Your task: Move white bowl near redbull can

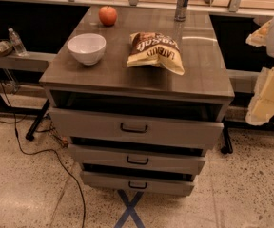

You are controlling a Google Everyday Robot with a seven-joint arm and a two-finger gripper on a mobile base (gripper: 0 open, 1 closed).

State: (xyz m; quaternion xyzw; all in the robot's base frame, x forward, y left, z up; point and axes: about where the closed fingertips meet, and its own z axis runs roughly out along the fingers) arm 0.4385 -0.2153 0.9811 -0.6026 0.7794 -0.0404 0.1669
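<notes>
The white bowl [86, 48] stands upright on the left part of the grey cabinet top [203, 75], near its left edge. The redbull can [182, 4], slim and silver-grey, stands upright at the back of the top, right of centre. My gripper [269, 90] shows as cream and white parts at the right edge of the view, beside the cabinet's right side, well away from the bowl and touching nothing on the top. A bag of chips lies between the bowl and the can.
A red apple [108, 15] sits at the back left of the top. The brown and cream chip bag [155, 52] lies in the middle. Three drawers [134, 127] stand partly open below. A water bottle [17, 42] stands on a low ledge at left. A black cable [56, 163] runs over the floor.
</notes>
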